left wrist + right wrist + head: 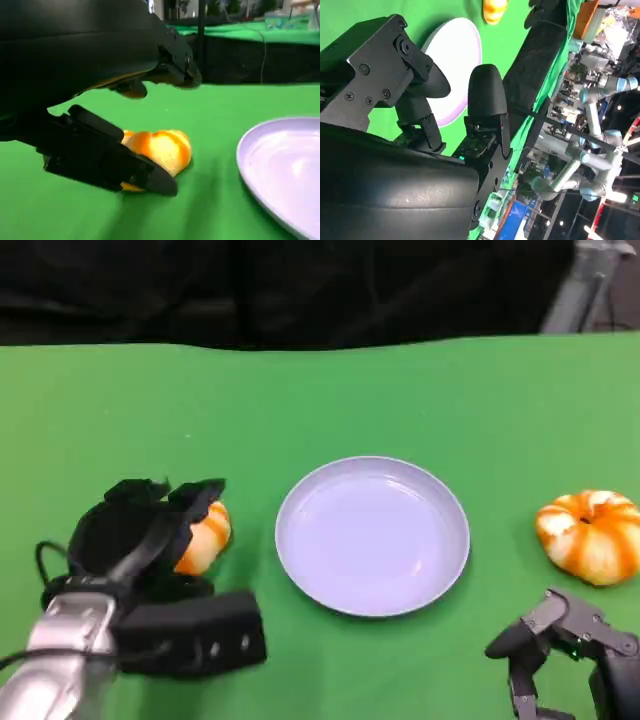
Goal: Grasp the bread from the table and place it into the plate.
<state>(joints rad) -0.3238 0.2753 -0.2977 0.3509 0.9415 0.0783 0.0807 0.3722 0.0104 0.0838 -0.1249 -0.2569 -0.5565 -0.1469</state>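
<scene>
Not yet holding the bread (205, 538), left hand (140, 530) fingers apart beside it, bread's long axis unclear, right hand (565, 650) empty, nearly closed.

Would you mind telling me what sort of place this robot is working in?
Most likely a robotics lab: a green-covered table set with a plate and bread, plus several grey robot arms standing in the background.

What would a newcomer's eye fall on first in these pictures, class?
Most striking is the pale lilac plate, empty, in the middle of the green table. To its left the black left hand is open beside an orange-glazed bread, fingers not yet around it. A second orange-and-white bread lies alone on the plate's right, beyond the right hand.
</scene>
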